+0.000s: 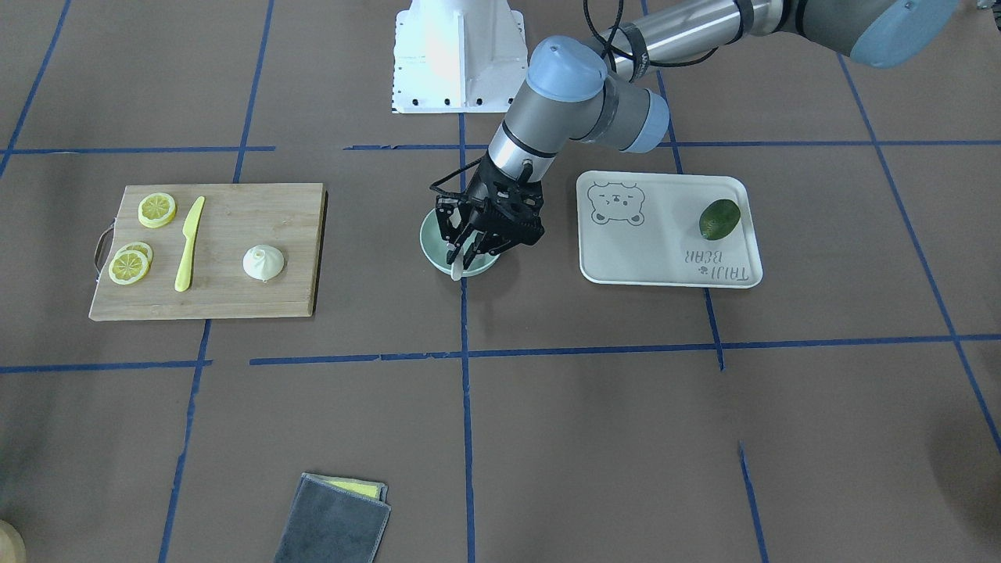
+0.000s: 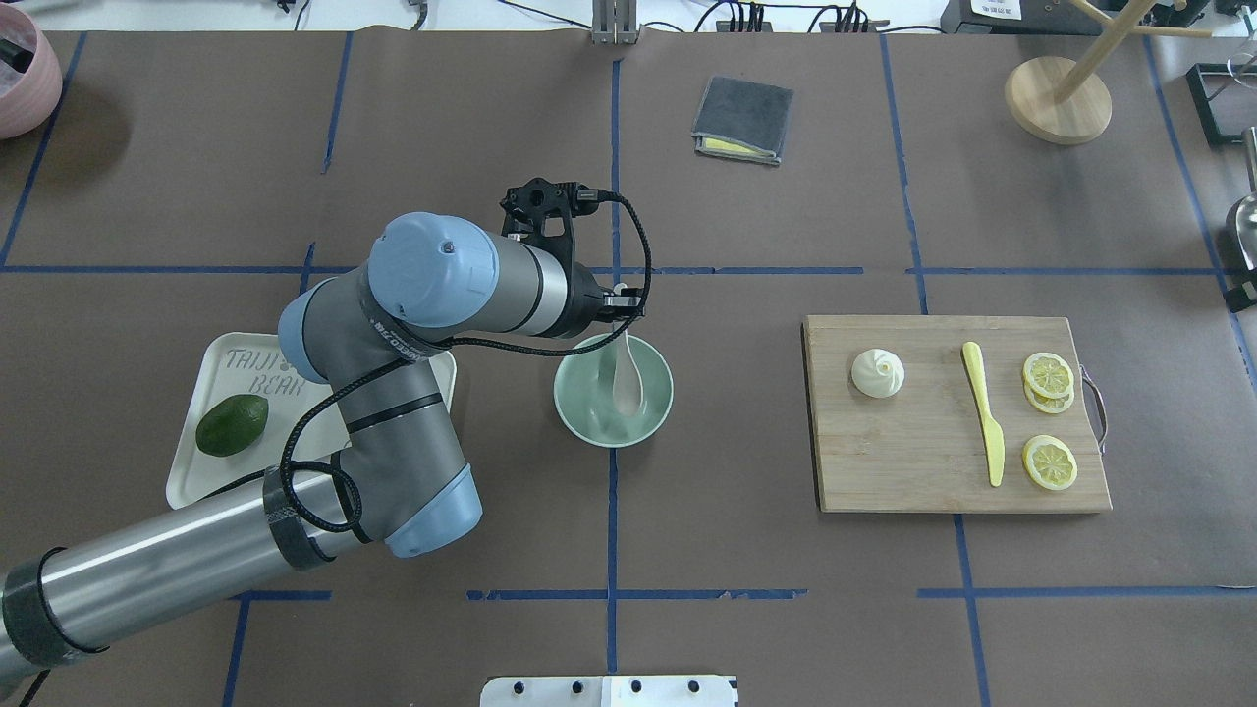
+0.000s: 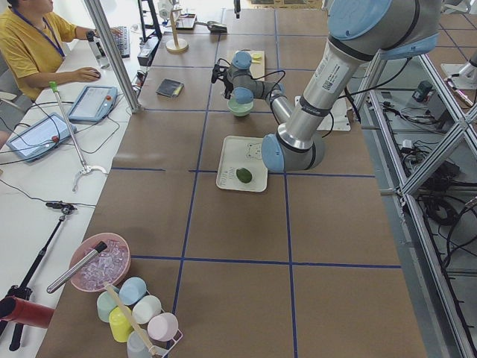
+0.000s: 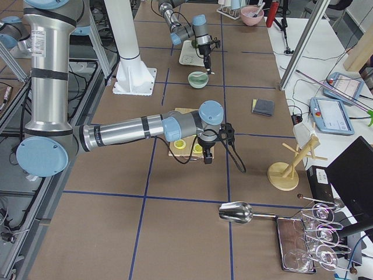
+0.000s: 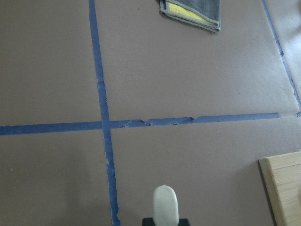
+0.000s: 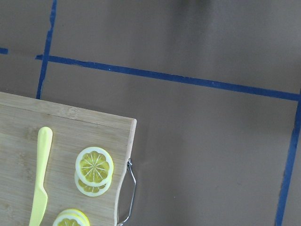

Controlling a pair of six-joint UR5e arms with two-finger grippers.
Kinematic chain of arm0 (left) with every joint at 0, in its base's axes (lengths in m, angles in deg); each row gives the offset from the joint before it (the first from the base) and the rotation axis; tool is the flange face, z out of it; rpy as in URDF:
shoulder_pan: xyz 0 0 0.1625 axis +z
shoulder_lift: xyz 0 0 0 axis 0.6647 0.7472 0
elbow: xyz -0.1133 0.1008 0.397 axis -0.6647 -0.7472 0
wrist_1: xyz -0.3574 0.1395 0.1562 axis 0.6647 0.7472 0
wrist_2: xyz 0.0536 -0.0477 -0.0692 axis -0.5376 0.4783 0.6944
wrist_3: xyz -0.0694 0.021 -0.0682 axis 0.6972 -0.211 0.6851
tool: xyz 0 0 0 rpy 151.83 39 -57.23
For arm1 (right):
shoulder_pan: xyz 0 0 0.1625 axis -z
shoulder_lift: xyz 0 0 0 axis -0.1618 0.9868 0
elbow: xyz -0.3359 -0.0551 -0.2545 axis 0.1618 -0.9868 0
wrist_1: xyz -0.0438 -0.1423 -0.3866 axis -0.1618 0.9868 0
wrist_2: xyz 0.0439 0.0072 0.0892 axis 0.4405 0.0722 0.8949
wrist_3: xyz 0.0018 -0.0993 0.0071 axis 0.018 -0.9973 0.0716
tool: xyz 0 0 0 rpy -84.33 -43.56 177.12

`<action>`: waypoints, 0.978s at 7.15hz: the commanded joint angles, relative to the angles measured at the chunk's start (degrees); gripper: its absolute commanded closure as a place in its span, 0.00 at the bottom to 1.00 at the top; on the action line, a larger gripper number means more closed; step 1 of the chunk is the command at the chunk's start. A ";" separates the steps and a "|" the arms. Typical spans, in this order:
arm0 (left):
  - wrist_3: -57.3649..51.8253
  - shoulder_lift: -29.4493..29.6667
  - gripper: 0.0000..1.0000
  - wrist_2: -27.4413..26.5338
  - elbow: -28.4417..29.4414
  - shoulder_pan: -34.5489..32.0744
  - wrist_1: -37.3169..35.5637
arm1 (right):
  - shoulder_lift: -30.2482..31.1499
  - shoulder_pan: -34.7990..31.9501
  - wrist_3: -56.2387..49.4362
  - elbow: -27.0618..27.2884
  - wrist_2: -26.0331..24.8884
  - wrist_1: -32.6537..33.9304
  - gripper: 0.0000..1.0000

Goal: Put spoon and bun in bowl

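Observation:
The pale spoon (image 2: 627,378) hangs scoop-down inside the mint-green bowl (image 2: 579,412) at the table's middle. My left gripper (image 2: 625,312) is opening around its handle just above the bowl's far rim. In the front view the gripper (image 1: 463,254) covers most of the bowl (image 1: 428,234), and the spoon (image 1: 457,268) pokes out below it. The handle end (image 5: 165,205) shows in the left wrist view. The white bun (image 2: 877,373) sits on the wooden cutting board (image 2: 913,462), apart from both grippers. My right gripper (image 4: 204,156) hangs over the board's handle end; I cannot tell whether it is open.
A yellow plastic knife (image 2: 985,412) and lemon slices (image 2: 1048,375) lie on the board beside the bun. A cream bear-print tray (image 2: 191,471) with a green avocado (image 2: 232,424) lies under my left arm. A grey cloth (image 2: 743,118) and a wooden stand (image 2: 1058,98) sit at the far side.

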 commanded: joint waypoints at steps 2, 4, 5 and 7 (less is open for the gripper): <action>-1.87 -5.23 0.06 0.08 -4.64 -1.29 -0.16 | -2.45 7.16 12.99 1.75 -0.25 -2.13 0.00; -12.82 -11.10 0.06 2.78 -8.52 -5.93 -1.64 | -2.98 15.51 32.35 2.03 -4.88 -15.27 0.00; -14.88 -13.32 0.06 4.20 -10.45 -8.05 -1.74 | -4.37 19.03 41.68 2.03 -6.30 -19.60 0.00; -22.05 -18.67 0.06 7.96 -13.80 -12.61 -2.09 | -10.25 27.37 51.92 1.86 -13.30 -19.73 0.00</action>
